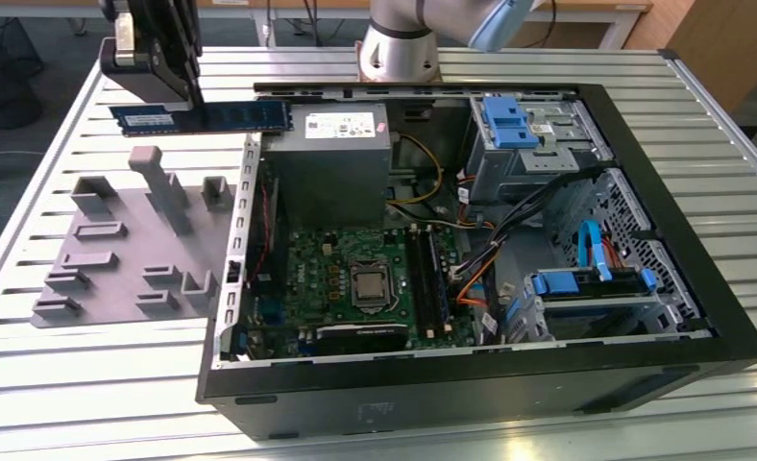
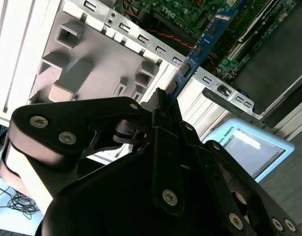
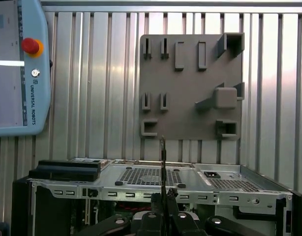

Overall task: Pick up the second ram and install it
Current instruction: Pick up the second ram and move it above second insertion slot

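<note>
The second ram (image 1: 218, 117), a long blue stick with dark chips, hangs level in the air behind the grey tray, beside the case's back corner. My gripper (image 1: 171, 99) is shut on it near its middle, and about half of the stick points toward the case. In the second wrist view the ram (image 2: 200, 44) runs out from the fingertips (image 2: 163, 101) toward the open case. In the first wrist view it shows edge-on as a thin line (image 3: 162, 162) above my gripper (image 3: 163, 201).
The open black computer case (image 1: 686, 288) lies on the slatted metal table (image 1: 45, 384), with the green motherboard (image 1: 333, 279) and power supply (image 1: 333, 163) inside. The grey tray (image 1: 135, 250) with raised blocks sits at the exterior view's left. A teach pendant (image 3: 18, 69) lies on the table.
</note>
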